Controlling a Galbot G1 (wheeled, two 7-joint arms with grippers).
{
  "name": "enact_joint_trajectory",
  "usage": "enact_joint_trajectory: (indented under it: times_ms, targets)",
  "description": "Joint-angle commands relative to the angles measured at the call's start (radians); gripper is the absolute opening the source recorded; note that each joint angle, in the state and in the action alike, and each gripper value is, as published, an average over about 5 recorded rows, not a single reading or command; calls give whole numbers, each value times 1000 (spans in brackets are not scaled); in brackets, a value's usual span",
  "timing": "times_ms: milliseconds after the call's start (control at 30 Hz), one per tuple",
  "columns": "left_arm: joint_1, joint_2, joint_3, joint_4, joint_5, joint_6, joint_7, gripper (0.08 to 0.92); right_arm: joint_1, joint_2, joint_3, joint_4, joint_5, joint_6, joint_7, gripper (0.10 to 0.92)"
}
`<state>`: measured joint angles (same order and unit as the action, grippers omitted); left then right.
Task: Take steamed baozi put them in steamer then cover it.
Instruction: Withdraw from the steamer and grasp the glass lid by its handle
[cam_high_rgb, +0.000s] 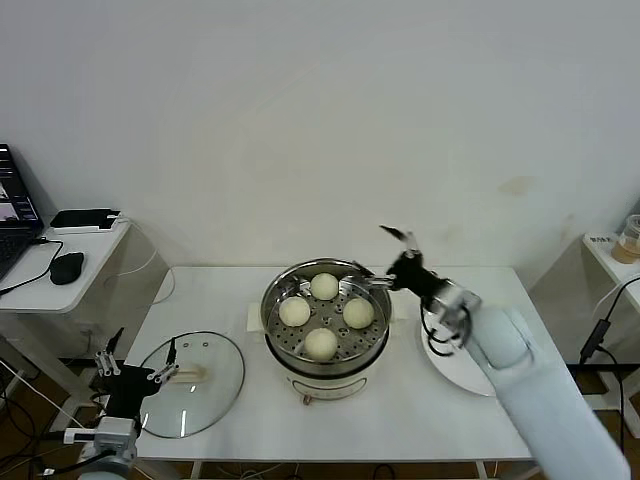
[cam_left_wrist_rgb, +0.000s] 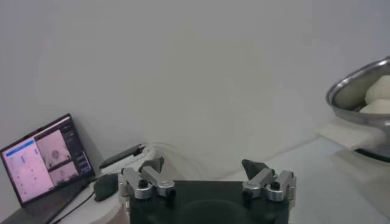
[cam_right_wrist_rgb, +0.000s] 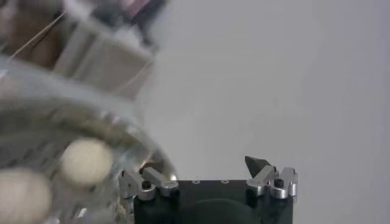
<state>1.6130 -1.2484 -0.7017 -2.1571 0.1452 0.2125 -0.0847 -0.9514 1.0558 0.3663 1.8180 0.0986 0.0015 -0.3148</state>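
Note:
The steamer (cam_high_rgb: 376, 338) stands at the middle of the white table with several cream-white steamed baozi (cam_high_rgb: 323, 286) on its perforated tray. The cover (cam_high_rgb: 215, 385), a clear glass lid with a cream handle, lies flat on the table to the steamer's left. My right gripper (cam_high_rgb: 385, 258) hangs open and empty over the steamer's right rim; its wrist view shows the gripper (cam_right_wrist_rgb: 198, 170) beside the rim (cam_right_wrist_rgb: 140, 143) and a baozi (cam_right_wrist_rgb: 85, 161). My left gripper (cam_high_rgb: 143, 347) is open and empty, raised well above the cover's near-left edge, and in its wrist view (cam_left_wrist_rgb: 203, 165) the steamer (cam_left_wrist_rgb: 359, 91) is off to one side.
A white plate (cam_high_rgb: 455, 372) lies right of the steamer, partly under my right arm. A side table on the left carries a laptop (cam_high_rgb: 15, 225) and a mouse (cam_high_rgb: 66, 267). A shelf with a cup (cam_high_rgb: 630, 240) stands at the far right.

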Motion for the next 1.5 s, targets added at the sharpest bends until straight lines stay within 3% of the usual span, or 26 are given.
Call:
enact_joint_trajectory:
  times_ms: [33, 233, 500, 1500]
  targets:
    - [-11, 35, 60, 162, 502, -124, -46, 823, -599, 322, 605, 59, 43, 220, 70, 823]
    - [37, 104, 53, 226, 934, -171, -49, 823, -675, 346, 706, 75, 33, 140, 94, 823]
    - [96, 176, 55, 264, 1157, -186, -48, 823, -715, 380, 740, 69, 14, 136, 108, 823]
    - [-217, 238, 239, 558, 1174, -175, -9, 823, -743, 431, 740, 98, -12, 137, 109, 823]
